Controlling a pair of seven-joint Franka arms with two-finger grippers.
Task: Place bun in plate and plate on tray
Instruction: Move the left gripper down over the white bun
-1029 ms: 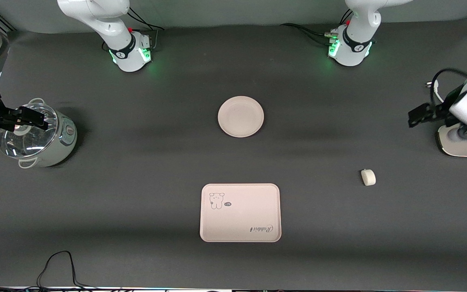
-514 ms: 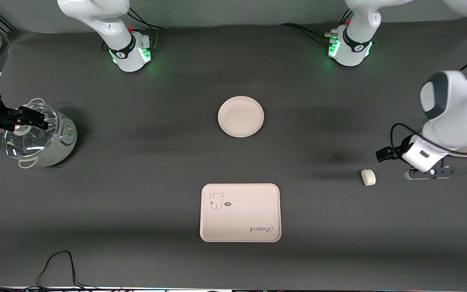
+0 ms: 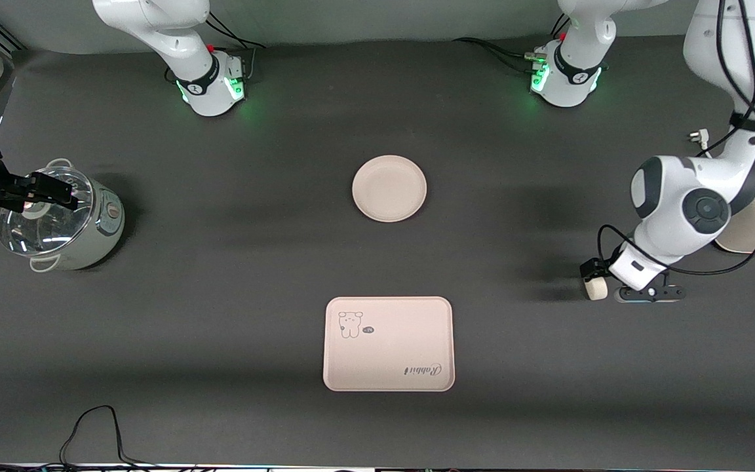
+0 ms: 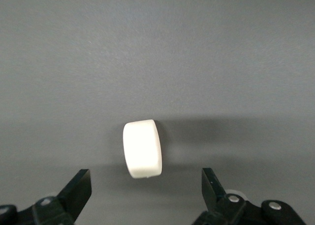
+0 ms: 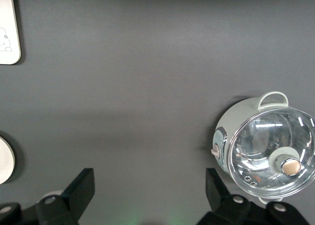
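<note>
Left hand lined up to pick the bun

Left hand (image 4: 142,193) hangs open just over the bun (image 4: 142,148) on the tabletop (image 3: 220,262), fingers (image 4: 78,188) either side for a straddling grip; right hand (image 5: 147,195) waits open above the pot (image 5: 263,151).

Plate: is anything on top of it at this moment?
Nothing. The plate lies bare on the table, its whole dish visible. The bun sits apart, toward the left arm's end, with the open left hand above it.
</note>
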